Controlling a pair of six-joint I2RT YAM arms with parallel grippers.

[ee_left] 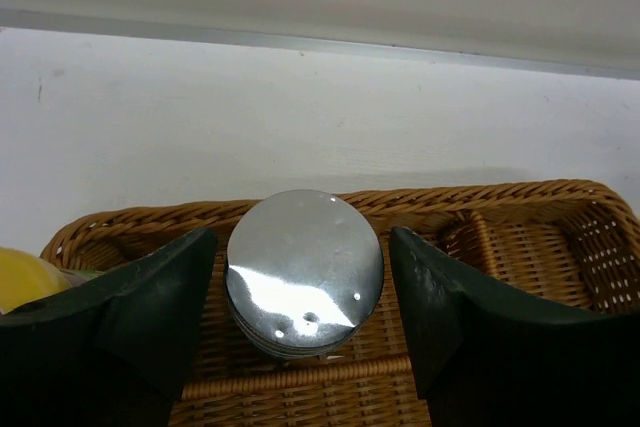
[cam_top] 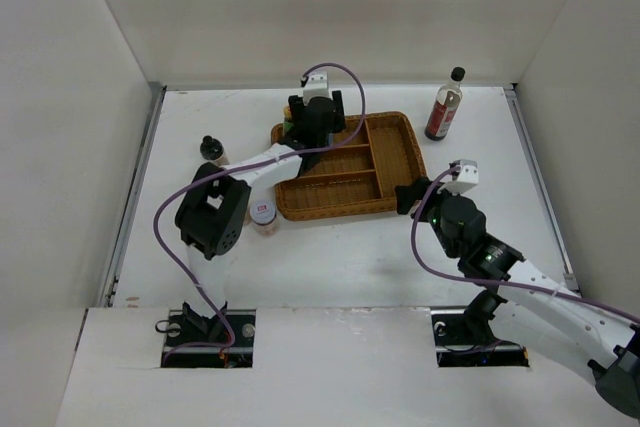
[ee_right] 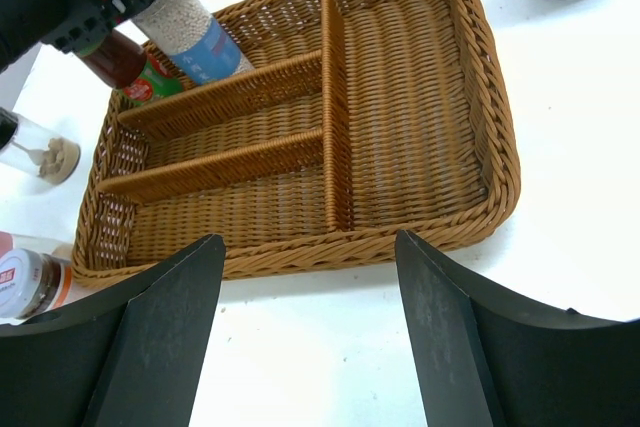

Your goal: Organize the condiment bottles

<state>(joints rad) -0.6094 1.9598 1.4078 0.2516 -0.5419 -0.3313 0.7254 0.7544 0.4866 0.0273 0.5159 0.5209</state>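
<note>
While the left claw (ee_left: pixel 302 239) spreads astride the round, shiny silver-lidded jar (ee_left: pixel 304 272) at the woven wicker tray's (ee_left: pixel 520 205) eleven o'clock corner, the right claw (ee_right: pixel 310 240) gapes wide, empty.

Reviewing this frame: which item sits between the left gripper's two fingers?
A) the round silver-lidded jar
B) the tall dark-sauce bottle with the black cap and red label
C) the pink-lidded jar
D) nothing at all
A: the left wrist view shows the round silver-lidded jar flanked by the left gripper's dark fingers over the brown wicker tray, while the tall dark-sauce bottle stands outside the tray.
</note>
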